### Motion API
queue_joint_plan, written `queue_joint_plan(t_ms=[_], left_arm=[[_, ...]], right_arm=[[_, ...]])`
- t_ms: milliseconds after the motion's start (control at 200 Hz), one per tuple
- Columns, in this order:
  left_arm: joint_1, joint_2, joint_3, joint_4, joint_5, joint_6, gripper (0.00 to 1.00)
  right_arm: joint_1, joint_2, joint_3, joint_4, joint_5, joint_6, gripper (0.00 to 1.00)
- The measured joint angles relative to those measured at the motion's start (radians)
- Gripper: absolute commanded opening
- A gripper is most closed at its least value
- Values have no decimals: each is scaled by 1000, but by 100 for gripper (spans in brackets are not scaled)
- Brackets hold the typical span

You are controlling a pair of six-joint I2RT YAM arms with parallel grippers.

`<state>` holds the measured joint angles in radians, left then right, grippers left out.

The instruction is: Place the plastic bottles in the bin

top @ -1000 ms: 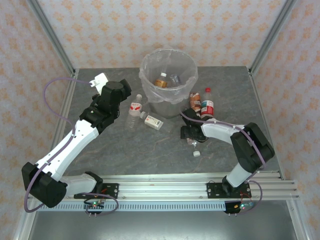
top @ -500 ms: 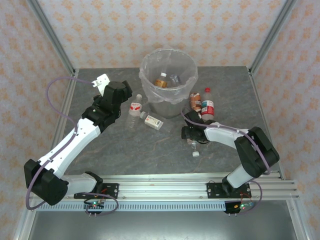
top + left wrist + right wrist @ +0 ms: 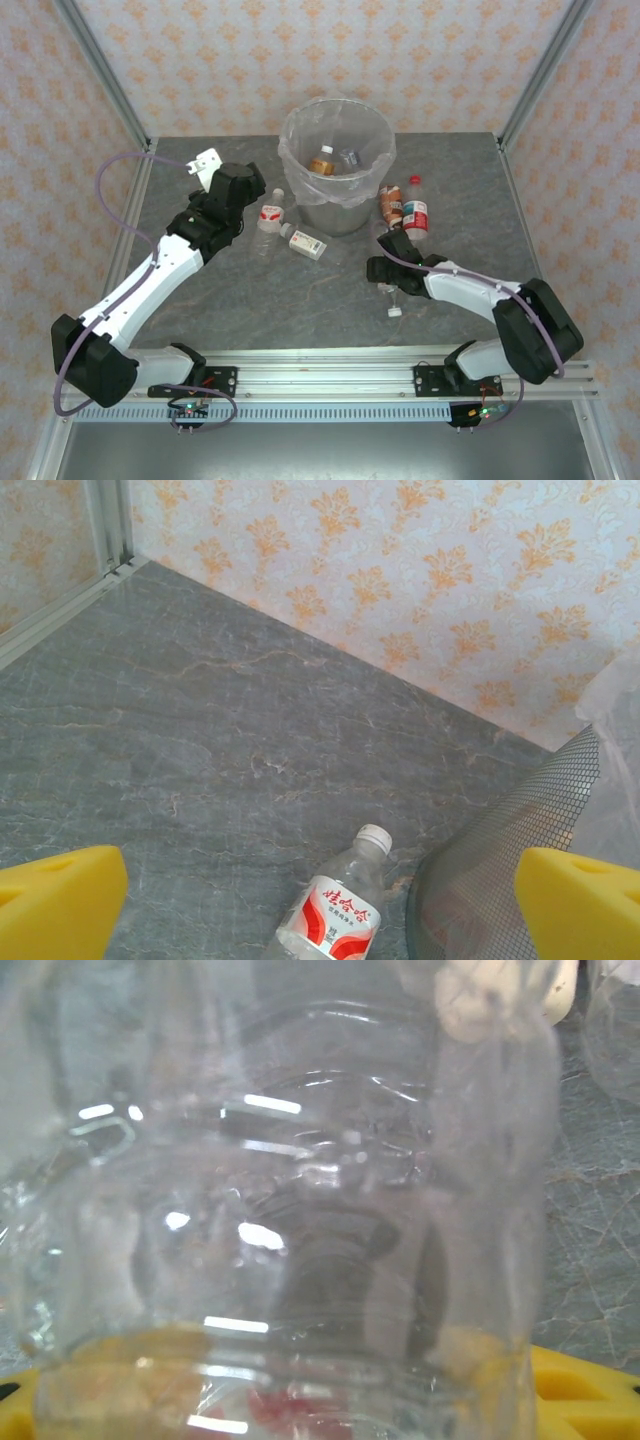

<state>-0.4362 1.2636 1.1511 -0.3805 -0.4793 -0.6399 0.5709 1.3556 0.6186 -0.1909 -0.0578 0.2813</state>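
Observation:
The grey mesh bin (image 3: 336, 205), lined with a clear bag, stands at the back centre with an amber bottle (image 3: 322, 160) and another bottle inside. My right gripper (image 3: 384, 272) is low on the table in front of the bin. It is shut on a clear plastic bottle (image 3: 300, 1210) that sits close to the lens between its yellow fingers. My left gripper (image 3: 320, 905) hangs open left of the bin, above a lying clear bottle with a red-and-white label (image 3: 335, 915) (image 3: 270, 218). Two bottles stand right of the bin, one brown-labelled (image 3: 390, 203) and one red-capped (image 3: 414, 212).
A small white-labelled bottle lies in front of the bin. The white cap (image 3: 394, 310) near the right gripper is on the bottle it holds. The bin's mesh wall (image 3: 500, 860) is just right of the left gripper. Patterned walls and metal posts enclose the table.
My right gripper's jaws have closed in on the clear bottle while its elbow swung out to the right. The left arm shifted slightly and stays open.

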Motion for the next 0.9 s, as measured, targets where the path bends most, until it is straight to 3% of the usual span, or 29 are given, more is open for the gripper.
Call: queue_joint_plan(t_ms=[585, 901], left_arm=[[0, 7, 0, -6, 0, -15, 100], [0, 22, 0, -14, 3, -15, 100]], right_arm=[[0, -261, -53, 58, 67, -44, 60], [0, -296, 25, 51, 143, -62, 57]])
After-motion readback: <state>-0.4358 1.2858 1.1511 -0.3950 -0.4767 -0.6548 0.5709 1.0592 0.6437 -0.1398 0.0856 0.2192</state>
